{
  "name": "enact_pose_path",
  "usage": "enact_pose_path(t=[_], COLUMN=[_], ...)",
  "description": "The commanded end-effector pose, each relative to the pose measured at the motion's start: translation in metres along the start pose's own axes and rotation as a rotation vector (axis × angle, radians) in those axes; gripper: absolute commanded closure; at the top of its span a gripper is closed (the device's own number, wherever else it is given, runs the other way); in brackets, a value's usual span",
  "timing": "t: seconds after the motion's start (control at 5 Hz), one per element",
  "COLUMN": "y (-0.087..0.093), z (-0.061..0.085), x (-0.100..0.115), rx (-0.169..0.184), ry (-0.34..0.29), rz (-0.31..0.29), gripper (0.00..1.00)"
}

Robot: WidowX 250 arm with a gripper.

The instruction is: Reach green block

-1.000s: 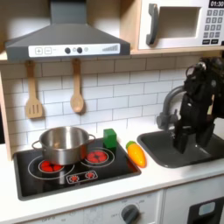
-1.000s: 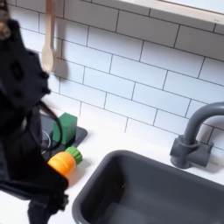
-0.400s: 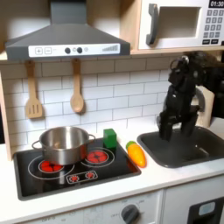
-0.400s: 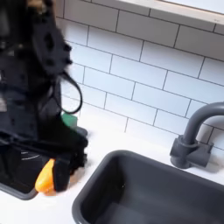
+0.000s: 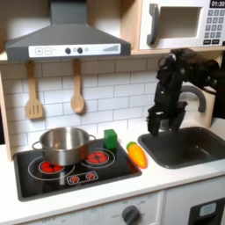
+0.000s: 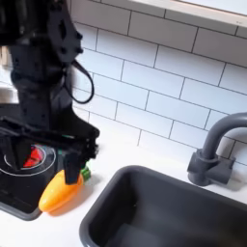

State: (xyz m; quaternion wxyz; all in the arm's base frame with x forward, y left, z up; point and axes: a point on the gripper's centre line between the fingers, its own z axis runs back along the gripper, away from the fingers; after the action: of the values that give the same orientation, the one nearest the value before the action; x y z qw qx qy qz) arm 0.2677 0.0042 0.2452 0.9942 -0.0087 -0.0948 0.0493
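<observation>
The green block stands upright on the back right corner of the stove, between the steel pot and the orange carrot toy. My gripper hangs open with nothing in it above the sink's left edge, to the right of the block and higher than it. In the second exterior view the gripper hovers just over the carrot toy, and the black arm hides the block.
A black stove holds the pot. The dark sink and its grey faucet lie on the right in both exterior views. Two wooden utensils hang on the tiled wall under the range hood.
The arm has swung left from above the sink basin to the sink's left edge, nearer the carrot and block. The objects have not moved.
</observation>
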Motion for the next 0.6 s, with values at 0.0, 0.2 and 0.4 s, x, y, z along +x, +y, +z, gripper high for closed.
enact_pose_path(t=[0.0,0.2,0.4], y=[0.016,0.022,0.028], z=[-0.009,-0.013,-0.018], x=[0.026,0.037,0.052], rx=[0.014,0.013,0.020], ry=[-0.011,-0.014,-0.019], rz=[-0.034,-0.044,-0.049], gripper=[0.00,0.00,0.00])
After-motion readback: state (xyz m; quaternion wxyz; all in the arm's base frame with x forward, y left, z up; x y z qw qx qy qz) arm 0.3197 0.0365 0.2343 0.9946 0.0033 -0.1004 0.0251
